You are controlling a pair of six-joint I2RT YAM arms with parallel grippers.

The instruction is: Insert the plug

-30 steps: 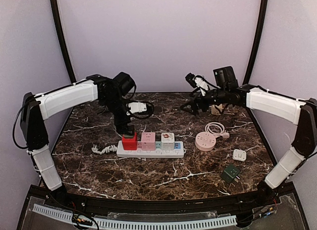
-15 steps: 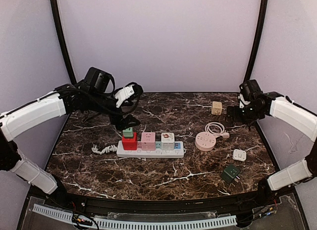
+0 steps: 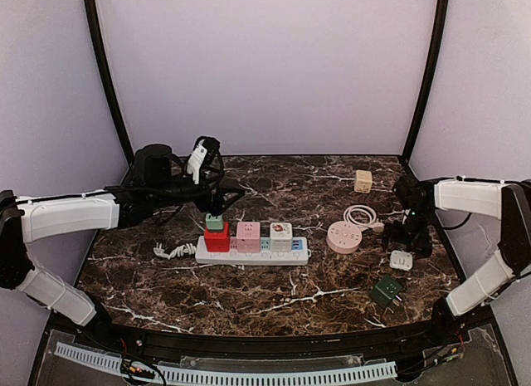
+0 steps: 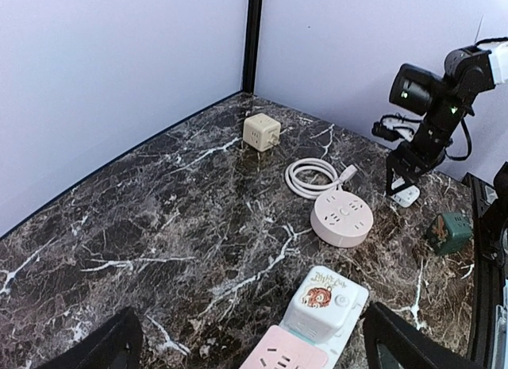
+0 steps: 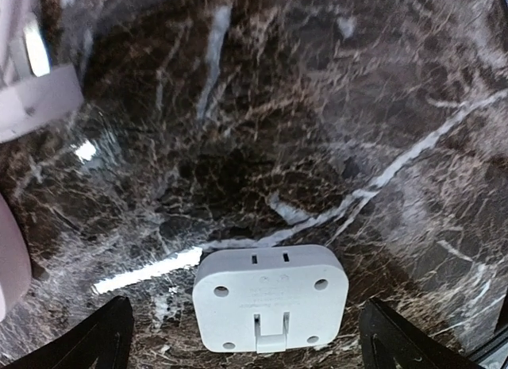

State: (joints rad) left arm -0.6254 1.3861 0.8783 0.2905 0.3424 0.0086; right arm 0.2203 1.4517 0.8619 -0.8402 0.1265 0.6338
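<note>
Left end effector [image 4: 250, 349]: fingers apart, empty, near the power strip [image 3: 251, 250]. White plug [image 5: 270, 296] lies flat on the table [image 3: 274, 295], far right, under the right end effector [image 5: 250, 345], whose fingers are apart and clear of it. Probably light, rigid, slick plastic; pinch across opposite side edges.

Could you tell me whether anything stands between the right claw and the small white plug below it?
Nothing visible does. The right claw hangs open above the white plug, which lies uncovered on the marble table; the round pink socket sits apart, to the side.
</note>
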